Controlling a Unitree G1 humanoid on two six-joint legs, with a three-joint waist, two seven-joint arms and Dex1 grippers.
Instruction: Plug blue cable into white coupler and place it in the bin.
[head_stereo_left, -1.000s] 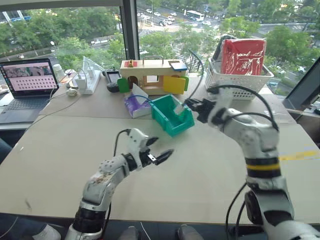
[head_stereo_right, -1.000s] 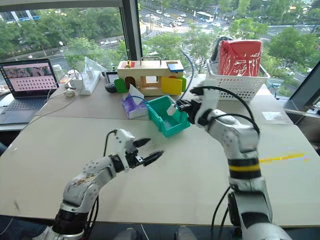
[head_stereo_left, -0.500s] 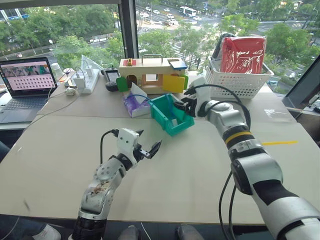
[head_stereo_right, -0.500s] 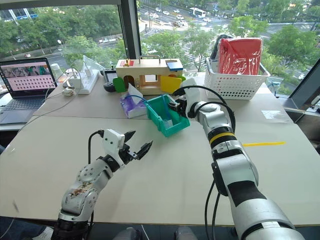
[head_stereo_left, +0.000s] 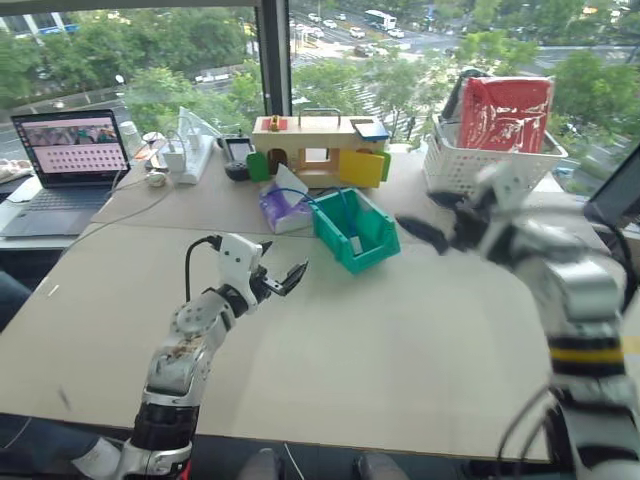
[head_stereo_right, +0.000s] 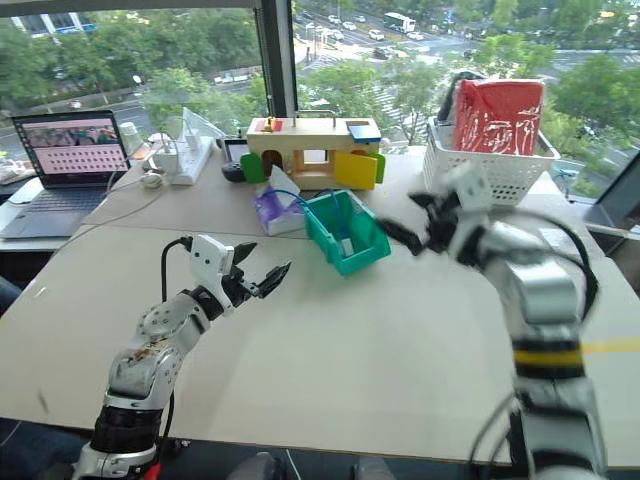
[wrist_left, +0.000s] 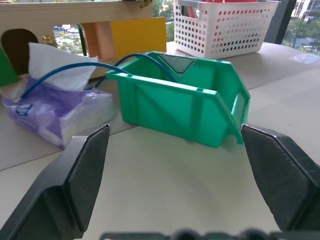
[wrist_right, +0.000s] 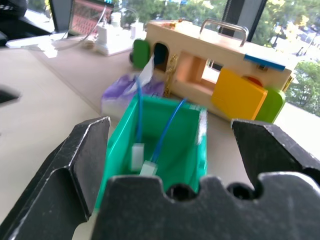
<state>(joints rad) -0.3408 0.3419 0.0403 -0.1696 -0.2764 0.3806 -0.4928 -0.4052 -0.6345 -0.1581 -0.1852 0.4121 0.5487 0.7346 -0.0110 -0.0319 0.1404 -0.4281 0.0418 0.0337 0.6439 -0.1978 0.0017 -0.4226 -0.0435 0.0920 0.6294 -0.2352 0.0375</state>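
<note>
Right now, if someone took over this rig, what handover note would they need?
Left gripper: open, holding nothing, above the table short of the bin.
Right gripper: open, holding nothing, beside the bin's right side.
Blue cable: lies in the bin, its loop arching out over the tissue pack.
White coupler: on the bin floor, at the cable's end.
Done: cable and coupler sit in the bin.
Left: confirm the plug is seated; that cannot be judged here.

An upper-floor office or lab is suggested: well beyond the open left gripper (head_stereo_left: 283, 279), a laptop (head_stereo_left: 68, 158) and power strip (head_stereo_left: 192, 158) are set on a pale table (head_stereo_left: 400, 340), backed by tall windows (head_stereo_left: 140, 60) overlooking treetops and a road.
</note>
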